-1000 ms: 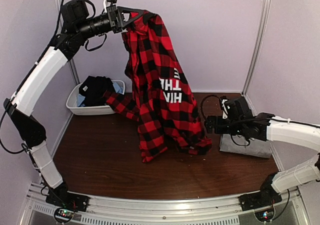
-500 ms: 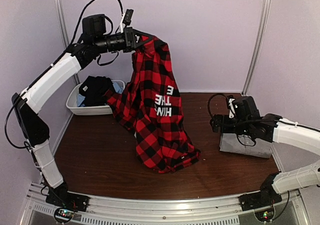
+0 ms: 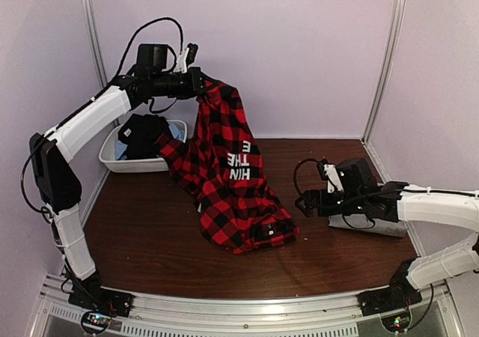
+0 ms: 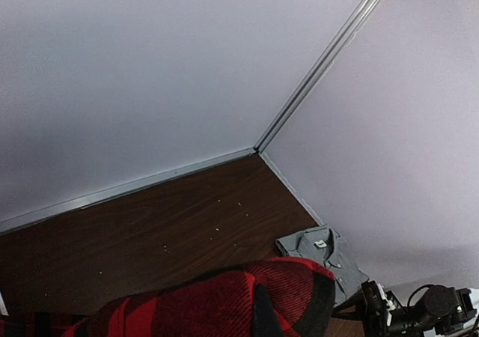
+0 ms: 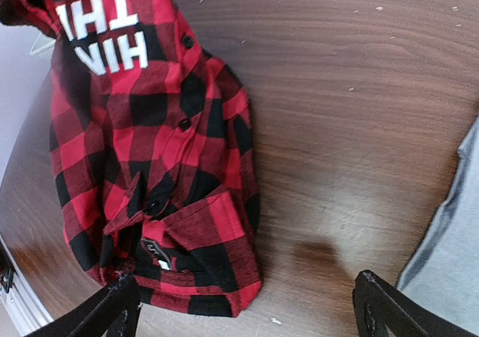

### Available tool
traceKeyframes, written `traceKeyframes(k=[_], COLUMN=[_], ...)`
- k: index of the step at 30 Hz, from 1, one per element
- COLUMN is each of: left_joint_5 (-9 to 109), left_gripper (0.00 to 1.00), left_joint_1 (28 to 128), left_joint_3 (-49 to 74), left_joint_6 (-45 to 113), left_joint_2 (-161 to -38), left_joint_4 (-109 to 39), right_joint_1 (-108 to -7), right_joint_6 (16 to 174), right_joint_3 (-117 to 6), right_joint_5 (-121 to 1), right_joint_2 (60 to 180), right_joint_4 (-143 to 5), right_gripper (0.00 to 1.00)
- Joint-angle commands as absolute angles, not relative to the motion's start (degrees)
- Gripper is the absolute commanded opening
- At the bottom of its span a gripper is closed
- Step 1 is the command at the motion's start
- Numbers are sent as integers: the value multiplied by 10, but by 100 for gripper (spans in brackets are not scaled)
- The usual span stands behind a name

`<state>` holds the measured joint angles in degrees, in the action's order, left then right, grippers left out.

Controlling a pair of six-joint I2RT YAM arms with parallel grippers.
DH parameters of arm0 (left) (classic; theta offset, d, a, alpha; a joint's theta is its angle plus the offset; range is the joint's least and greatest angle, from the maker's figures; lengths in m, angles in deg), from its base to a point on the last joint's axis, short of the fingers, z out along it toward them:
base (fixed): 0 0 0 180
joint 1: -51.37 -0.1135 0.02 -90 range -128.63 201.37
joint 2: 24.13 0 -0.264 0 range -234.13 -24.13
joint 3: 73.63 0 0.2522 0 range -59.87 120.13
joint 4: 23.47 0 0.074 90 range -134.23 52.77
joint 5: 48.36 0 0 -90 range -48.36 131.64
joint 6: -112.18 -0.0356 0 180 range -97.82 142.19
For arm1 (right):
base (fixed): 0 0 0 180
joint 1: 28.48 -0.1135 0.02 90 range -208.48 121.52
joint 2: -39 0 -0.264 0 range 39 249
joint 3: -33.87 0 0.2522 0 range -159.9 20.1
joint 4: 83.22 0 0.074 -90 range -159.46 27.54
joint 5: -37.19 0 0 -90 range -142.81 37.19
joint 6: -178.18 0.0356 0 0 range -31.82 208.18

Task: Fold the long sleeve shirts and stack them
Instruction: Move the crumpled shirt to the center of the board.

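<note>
Left pincer (image 3: 200,84): clamped shut on the top of the red check shirt (image 3: 224,165), held high over the back-left of the desk (image 3: 150,240), at about 11 o'clock.
Red check shirt: it hangs from that grip, and its lower end is heaped on the desk near the middle.
Long axis: in the top view we read it running from 11 o'clock at the grip to 5 o'clock at the heap, with the cloth bunched rather than spread.
Right pincer (image 3: 301,202): jaws wide apart and empty, low over the desk. The heap's hem lies just beside it at 9 o'clock, not touching.
Nearer arm: we judge the right arm closer to the free lower end, so taking the hem would fall to it.
Grey shirt (image 3: 374,225): folded flat at 3 o'clock from the right pincer, near the desk's right edge and partly under that arm.
Open room: there is bare desk at 6 to 8 o'clock of the heap, where we could spread the shirt.
Edges: the tub (image 3: 108,156) sits at the 10 o'clock corner, and walls close the back and sides.
</note>
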<state>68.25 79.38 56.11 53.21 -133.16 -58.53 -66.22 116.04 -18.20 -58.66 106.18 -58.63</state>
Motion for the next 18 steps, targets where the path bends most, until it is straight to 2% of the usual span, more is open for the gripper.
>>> traceKeyframes(k=[1, 6, 9, 18], left_joint_5=[665, 674, 678, 694], left_gripper=[0, 0, 1, 3], left_joint_1=[781, 778, 777, 771], left_joint_3=[521, 505, 504, 471], left_joint_6=[517, 515, 512, 503], left_joint_2=[-1299, -1289, -1284, -1252], left_joint_4=[-551, -543, -544, -544], right_joint_1=[-698, -728, -735, -736], right_joint_6=[1172, 1166, 1159, 1137], right_joint_3=[-183, -187, -195, -239], right_joint_5=[-620, -618, -600, -516], right_joint_2=[1109, 1178, 1211, 1293], right_joint_4=[-637, -645, -636, -585], right_gripper=[100, 96, 91, 60])
